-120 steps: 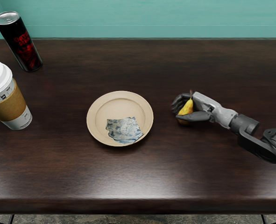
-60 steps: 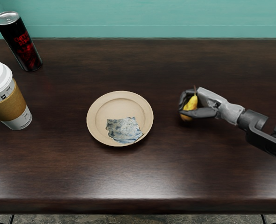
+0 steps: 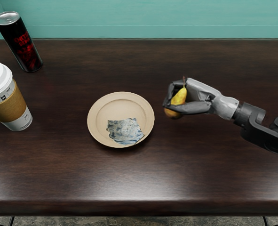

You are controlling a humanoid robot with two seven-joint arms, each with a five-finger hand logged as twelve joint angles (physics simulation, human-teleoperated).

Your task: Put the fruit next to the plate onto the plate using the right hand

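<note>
Right robot hand (image 3: 191,98) has shifted left toward the plate (image 3: 95,107), carrying the pear (image 3: 178,100). Dark wood table (image 3: 139,181) carries everything. Plate sits mid-table, crumpled blue-white scrap (image 3: 124,131) on its front part. Paper coffee cup (image 3: 4,101) at left edge, red-black can (image 3: 19,41) at back-left corner. Fingers wrapped round the yellow pear, stem up, just right of the plate's rim, not on it.

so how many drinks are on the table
2. A can stands at the far left corner of the table. A lidded cup stands nearer, at the left edge, partly cut off by the picture. Nothing seems to hide another.
</note>
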